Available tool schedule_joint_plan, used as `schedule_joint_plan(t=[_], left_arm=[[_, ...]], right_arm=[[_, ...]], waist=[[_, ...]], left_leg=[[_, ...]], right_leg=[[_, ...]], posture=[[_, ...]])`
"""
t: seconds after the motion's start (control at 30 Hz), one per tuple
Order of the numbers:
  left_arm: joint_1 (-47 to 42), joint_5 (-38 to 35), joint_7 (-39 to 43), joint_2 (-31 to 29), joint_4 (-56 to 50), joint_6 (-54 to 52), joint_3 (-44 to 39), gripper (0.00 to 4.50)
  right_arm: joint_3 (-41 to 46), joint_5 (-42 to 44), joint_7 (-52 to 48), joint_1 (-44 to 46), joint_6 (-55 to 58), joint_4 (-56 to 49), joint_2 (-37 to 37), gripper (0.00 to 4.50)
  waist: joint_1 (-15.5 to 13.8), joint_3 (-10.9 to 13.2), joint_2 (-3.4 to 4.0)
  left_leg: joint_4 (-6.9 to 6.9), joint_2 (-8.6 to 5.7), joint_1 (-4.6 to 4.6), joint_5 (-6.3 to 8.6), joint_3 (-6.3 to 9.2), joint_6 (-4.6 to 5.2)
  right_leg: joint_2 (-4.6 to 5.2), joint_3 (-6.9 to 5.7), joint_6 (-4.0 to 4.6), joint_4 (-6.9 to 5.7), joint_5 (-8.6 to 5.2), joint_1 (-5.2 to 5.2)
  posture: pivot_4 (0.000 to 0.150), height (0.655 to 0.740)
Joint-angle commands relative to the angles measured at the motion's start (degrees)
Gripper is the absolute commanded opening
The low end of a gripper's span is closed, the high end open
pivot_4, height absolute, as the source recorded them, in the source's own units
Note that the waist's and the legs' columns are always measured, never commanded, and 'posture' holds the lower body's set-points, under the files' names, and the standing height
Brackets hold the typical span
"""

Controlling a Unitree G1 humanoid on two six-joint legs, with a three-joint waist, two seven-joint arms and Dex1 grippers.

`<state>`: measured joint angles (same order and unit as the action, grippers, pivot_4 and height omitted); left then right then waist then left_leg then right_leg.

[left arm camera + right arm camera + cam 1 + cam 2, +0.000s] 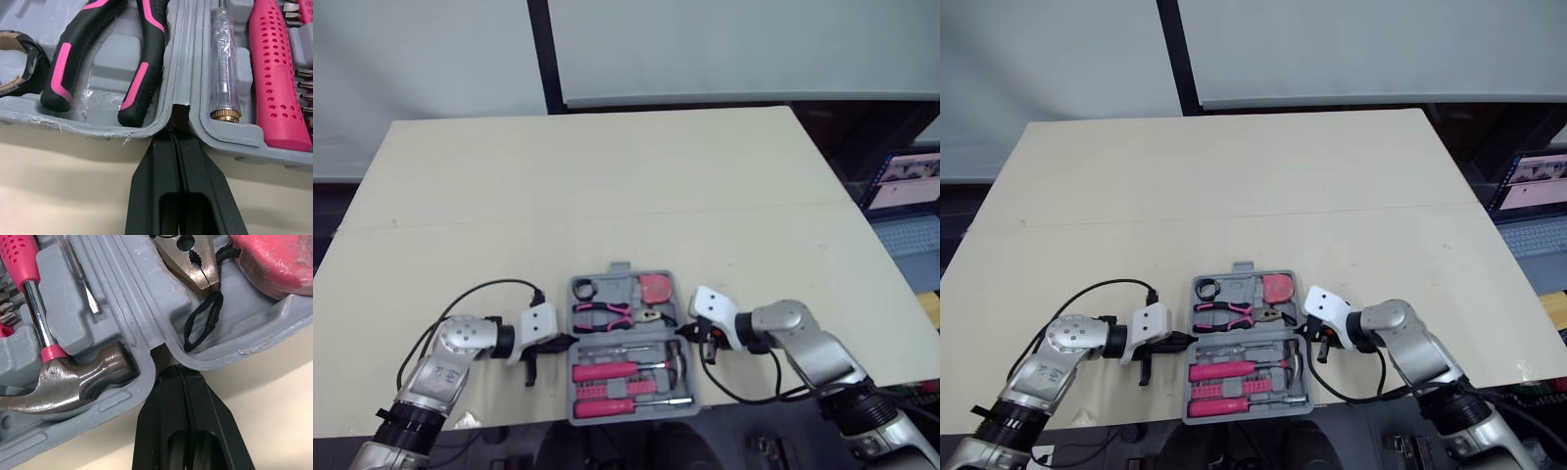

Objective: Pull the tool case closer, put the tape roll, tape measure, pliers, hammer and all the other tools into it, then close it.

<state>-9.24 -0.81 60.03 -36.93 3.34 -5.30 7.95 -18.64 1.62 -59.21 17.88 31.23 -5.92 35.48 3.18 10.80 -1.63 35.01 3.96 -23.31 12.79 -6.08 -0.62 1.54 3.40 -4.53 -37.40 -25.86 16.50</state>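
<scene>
I see both arms bent inward low in the frame, flanking the open tool case (pixel 631 414) at lower centre. The left gripper (pixel 567 341), fingers pressed together, noses into the hinge seam on the case's left edge. The right gripper (pixel 684 334), likewise pressed together, meets the seam opposite.

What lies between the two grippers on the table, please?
The open tool case lies between the left gripper and the right gripper, both shut, tips at its hinge line, as the left eye view shows.
</scene>
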Motion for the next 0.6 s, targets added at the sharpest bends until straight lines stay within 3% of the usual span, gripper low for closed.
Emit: schedule_joint_plan(t=[0.03,0.6], left_arm=[[-2.00,-0.99,-0.55,0.83,-1.26,0.47,0.62,0.04],[-0.61,-1.03,-0.31,0.44,-2.71,0.02,1.44,0.04]], right_arm=[[-0.12,1.24,-0.22,0.45,-1.64,-1.88,-0.57,0.00],[0.31,1.22,0.06,0.75,-1.30,-1.46,-0.45,0.00]], waist=[[-0.01,0.00,0.00],[-0.01,0.00,0.00]], left_leg=[[0.00,0.00,0.00,0.00,0.00,0.00],[0.00,0.00,0.00,0.00,-0.01,0.00]], right_leg=[[0.00,0.00,0.00,0.00,0.00,0.00],[0.00,0.01,0.00,0.01,0.00,0.00]], posture=[[0.150,0.7400],[0.150,0.7400]])
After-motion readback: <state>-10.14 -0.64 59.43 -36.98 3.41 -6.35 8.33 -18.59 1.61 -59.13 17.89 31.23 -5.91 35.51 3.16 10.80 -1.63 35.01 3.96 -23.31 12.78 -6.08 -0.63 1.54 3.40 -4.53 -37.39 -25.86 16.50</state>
